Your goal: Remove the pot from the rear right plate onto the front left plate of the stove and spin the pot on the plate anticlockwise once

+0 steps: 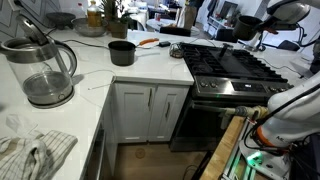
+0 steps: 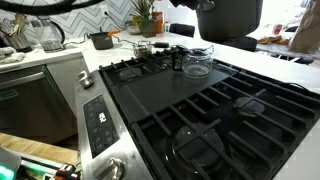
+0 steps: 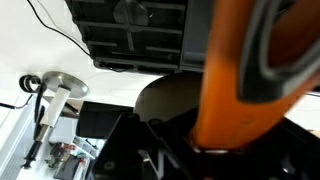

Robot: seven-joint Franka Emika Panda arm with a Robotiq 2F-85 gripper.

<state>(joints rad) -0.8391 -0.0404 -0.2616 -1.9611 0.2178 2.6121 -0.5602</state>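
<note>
The dark pot (image 2: 232, 20) hangs in the air above the rear part of the stove (image 2: 200, 110), clear of the black grates. In an exterior view it is a dark shape (image 1: 226, 32) at the end of the arm. My gripper (image 2: 206, 5) is at the pot's top edge. Its fingers are mostly hidden, but the pot hangs from it. In the wrist view an orange part (image 3: 240, 70) close to the lens blocks about a third of the picture. A dark round shape (image 3: 165, 100) lies beneath it and the stove grate (image 3: 130, 30) is behind.
A small black saucepan (image 1: 121, 52) stands on the white counter beside the stove, and it also shows in an exterior view (image 2: 100, 41). A glass container (image 2: 197, 63) sits at the stove's far end. A glass kettle (image 1: 42, 72) stands on the counter.
</note>
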